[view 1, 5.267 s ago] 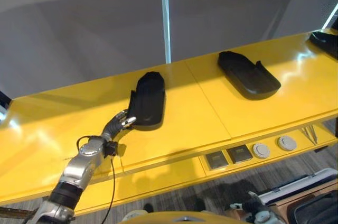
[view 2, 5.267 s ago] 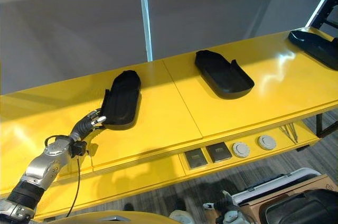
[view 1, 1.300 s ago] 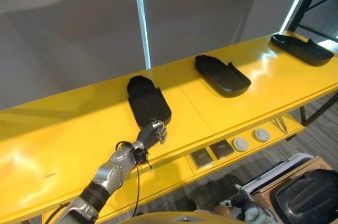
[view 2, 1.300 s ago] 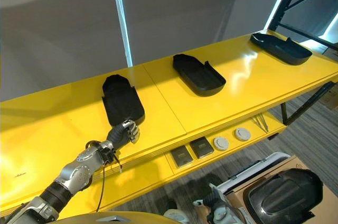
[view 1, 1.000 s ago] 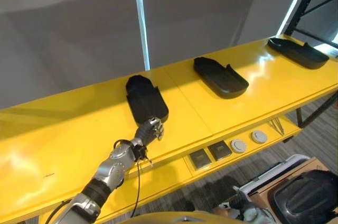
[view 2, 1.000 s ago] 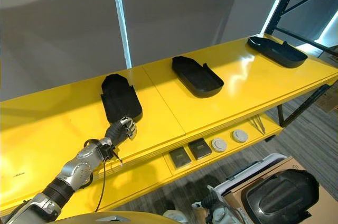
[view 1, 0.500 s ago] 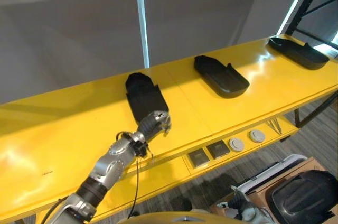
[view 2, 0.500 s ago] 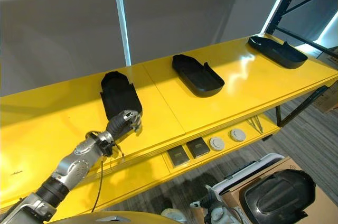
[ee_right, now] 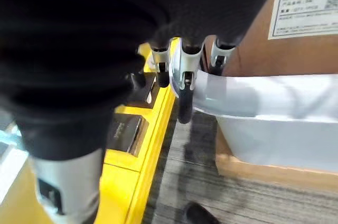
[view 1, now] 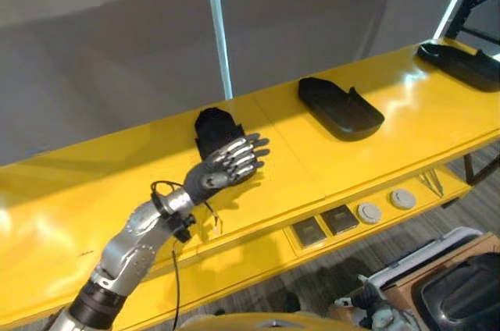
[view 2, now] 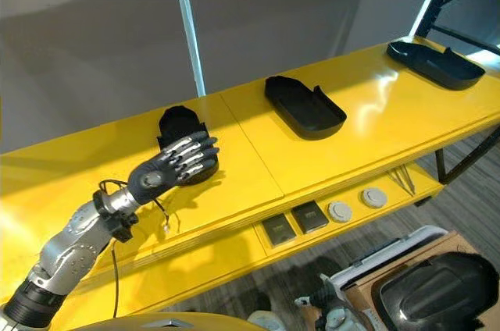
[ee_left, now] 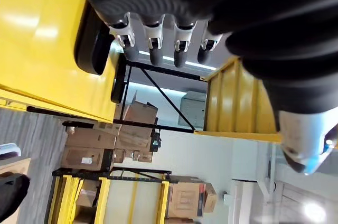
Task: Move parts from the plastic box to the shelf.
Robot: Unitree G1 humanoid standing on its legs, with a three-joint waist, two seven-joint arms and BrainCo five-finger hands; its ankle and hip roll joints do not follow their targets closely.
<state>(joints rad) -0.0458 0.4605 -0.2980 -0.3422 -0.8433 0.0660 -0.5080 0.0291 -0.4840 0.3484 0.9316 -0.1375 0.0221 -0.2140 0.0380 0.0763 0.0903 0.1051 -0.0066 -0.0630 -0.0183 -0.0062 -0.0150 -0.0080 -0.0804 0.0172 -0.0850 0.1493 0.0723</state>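
Left hand (view 1: 226, 165), released with fingers spread, hovers just before a glossy black moulded part (view 1: 212, 126) on the smooth yellow shelf (view 1: 70, 198).

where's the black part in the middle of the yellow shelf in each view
Left eye view: middle black part, right of centre, upper half.
Right eye view: it sits just right of centre.
Left wrist view: can't tell which black part shows.
Right wrist view: not in it.
Shared landmark: left hand, raised open.

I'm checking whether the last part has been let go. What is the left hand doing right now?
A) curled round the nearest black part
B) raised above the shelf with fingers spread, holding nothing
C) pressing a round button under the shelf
B: the left hand is lifted over the yellow shelf with straight, spread fingers, and the nearest black part lies free on the shelf behind it.
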